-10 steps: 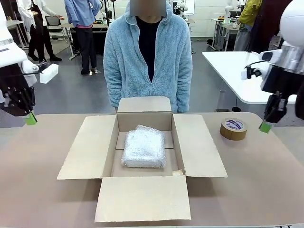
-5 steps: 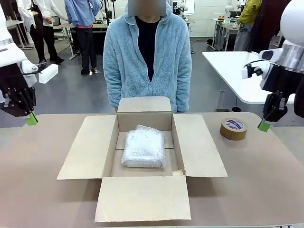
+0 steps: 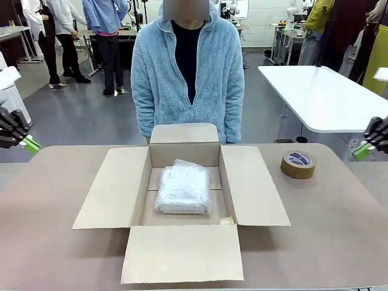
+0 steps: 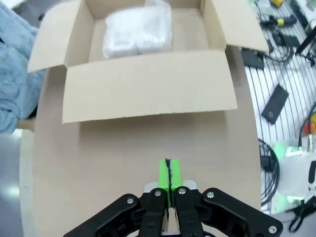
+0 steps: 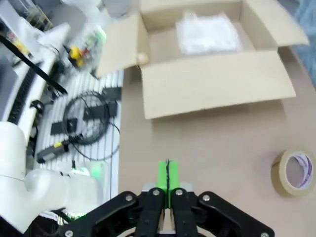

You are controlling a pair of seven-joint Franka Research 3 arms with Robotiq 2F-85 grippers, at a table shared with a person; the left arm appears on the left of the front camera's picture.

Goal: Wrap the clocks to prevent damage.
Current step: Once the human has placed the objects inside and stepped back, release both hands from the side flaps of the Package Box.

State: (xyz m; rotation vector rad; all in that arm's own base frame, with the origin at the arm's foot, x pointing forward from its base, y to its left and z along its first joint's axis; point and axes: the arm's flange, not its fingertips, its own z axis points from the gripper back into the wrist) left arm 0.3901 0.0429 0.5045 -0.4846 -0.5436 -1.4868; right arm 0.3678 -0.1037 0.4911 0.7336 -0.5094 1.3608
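The clocks [image 3: 183,188] are one soft bundle of bubble wrap, lying inside the open cardboard box [image 3: 254,194] in the middle of the desk [image 3: 48,242]. The left fingers [image 3: 28,144] are pressed shut on nothing, far out at the left side. The right fingers [image 3: 362,150] are pressed shut and empty at the right side, past the tape roll [image 3: 298,164].

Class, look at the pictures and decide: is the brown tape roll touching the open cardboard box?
Apart. The front view shows bare table between the tape roll and the cardboard box's right flap.
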